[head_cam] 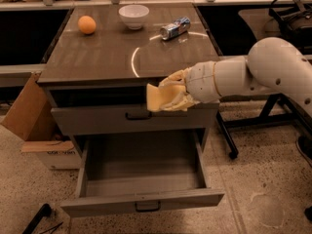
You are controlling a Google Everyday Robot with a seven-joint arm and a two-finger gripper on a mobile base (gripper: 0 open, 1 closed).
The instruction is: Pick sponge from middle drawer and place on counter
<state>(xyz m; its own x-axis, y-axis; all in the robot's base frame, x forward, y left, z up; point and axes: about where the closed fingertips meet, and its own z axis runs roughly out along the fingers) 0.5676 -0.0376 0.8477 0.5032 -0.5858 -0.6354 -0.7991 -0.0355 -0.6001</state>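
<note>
Claw clamped on sponge, fingers wrapped round its right side. Sponge held in the air, just out from the counter front edge, toward the front right corner. Sits at about the height of the counter top, touching neither drawer nor counter top as far as visible. Arm reaching in from the right, past the counter's right edge.

Middle drawer pulled fully out below, tray bottom bare, low sides and front lip well under the sponge. Open air between sponge and tray.

Along the counter's back edge: orange near the back left corner, white bowl at mid back, can on its side right of the bowl. Front half of the counter carrying only the pale arc, which runs up from near the front edge toward the can. All three items well apart from the claw.

Cardboard box on the floor against the cabinet's left side, near the open drawer's left corner.
</note>
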